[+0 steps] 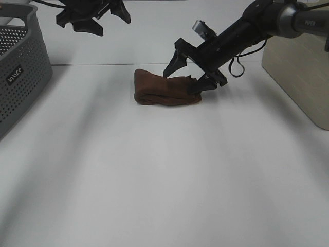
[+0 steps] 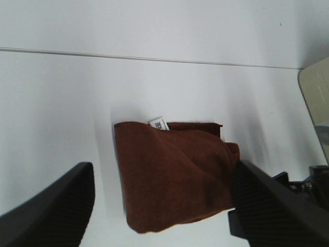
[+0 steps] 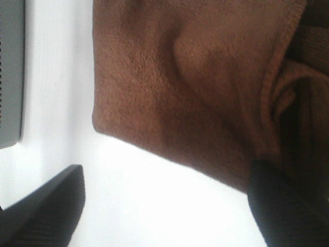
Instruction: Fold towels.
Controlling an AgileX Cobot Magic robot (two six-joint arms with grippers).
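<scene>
At table centre, toward 12 o'clock: we saw the towel [image 1: 167,90] lying as a compact folded bundle on the white table [image 1: 154,175], white tag [image 2: 159,124] showing at one edge.
Progress: we judged it mostly folded; layers looked bunched and uneven at the 3 o'clock end, so a tidy-up or final fold seemed left.
Right gripper [image 1: 187,72]: we found it reaching in from 2 o'clock, angled down; jaws spread wide, one finger over the cloth, other above its 3 o'clock end. Nothing clamped, as far as we could tell.
Left gripper [image 1: 92,18]: raised at 11 o'clock, well clear of towel; jaws apart, empty.
Others: grey basket [image 1: 20,72] at 9 o'clock, beige bin [image 1: 298,77] at 3 o'clock.
</scene>
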